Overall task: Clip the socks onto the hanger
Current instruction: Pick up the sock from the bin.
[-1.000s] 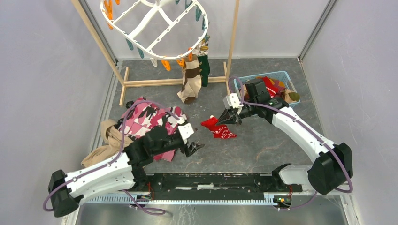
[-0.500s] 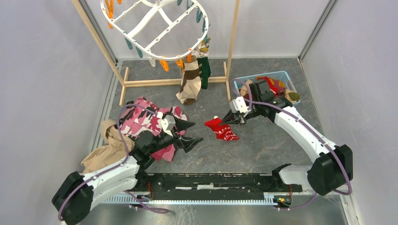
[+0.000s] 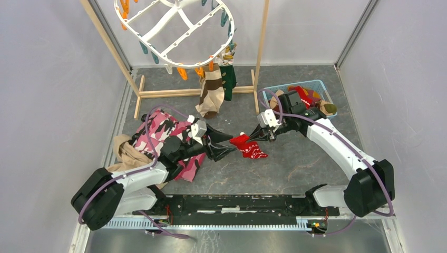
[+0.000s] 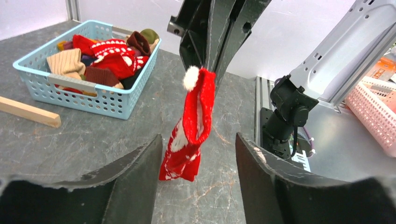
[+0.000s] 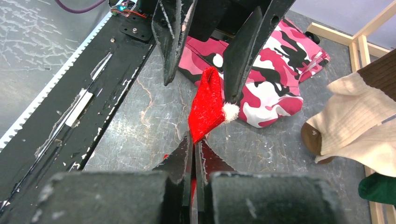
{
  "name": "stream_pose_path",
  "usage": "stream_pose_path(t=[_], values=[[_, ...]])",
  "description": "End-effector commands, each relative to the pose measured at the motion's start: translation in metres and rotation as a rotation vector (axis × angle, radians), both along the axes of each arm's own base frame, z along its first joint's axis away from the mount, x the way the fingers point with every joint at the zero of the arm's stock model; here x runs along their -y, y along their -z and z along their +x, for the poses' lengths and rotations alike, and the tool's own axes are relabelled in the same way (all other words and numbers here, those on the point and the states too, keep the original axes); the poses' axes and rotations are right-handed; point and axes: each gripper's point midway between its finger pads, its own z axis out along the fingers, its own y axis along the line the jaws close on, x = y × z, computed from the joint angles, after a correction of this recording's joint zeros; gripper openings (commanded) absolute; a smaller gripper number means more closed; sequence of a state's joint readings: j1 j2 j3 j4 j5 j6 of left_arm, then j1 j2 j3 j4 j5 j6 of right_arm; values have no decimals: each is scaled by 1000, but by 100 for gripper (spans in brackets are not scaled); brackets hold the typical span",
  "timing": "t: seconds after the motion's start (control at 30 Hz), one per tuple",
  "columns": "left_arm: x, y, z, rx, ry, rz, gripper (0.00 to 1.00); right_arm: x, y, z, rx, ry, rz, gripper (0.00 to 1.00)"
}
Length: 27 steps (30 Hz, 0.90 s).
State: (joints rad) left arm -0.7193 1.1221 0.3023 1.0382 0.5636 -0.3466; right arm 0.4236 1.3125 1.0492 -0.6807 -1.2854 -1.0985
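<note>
A robotics lab test cell: plain pale grey panel walls (image 3: 47, 105) enclose a grey marbled tabletop (image 3: 295, 163), with a black metal mounting rail (image 3: 237, 203) along its near edge.

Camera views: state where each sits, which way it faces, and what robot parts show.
Top external: overhead, behind the robot, looking down; left claw and right claw show.
Left wrist: rides behind the left claw, facing the blue basket; its open fingers frame the view.
Right wrist: rides behind the right claw, facing the pink camouflage garment; its shut fingers show below.
All three share the red sock, pinched by the right claw.
</note>
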Motion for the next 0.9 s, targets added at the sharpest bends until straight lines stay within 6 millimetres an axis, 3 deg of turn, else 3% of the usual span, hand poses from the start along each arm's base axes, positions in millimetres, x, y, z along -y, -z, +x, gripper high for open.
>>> stream_pose_path(t=[0.0,0.17,0.5,0.87], values=[[5,-32,1,58,26,-76,56,-3,-8,-3,4,-34,30,1],[7,-31,0,50,39,-67,4,-3,-8,-3,-1,-33,26,2],[2,-23,2,37,5,-9,2,-6,-5,11,-70,44,-17,27],[1,-23,3,33,0,15,2,-12,-9,14,-106,85,-19,26]])
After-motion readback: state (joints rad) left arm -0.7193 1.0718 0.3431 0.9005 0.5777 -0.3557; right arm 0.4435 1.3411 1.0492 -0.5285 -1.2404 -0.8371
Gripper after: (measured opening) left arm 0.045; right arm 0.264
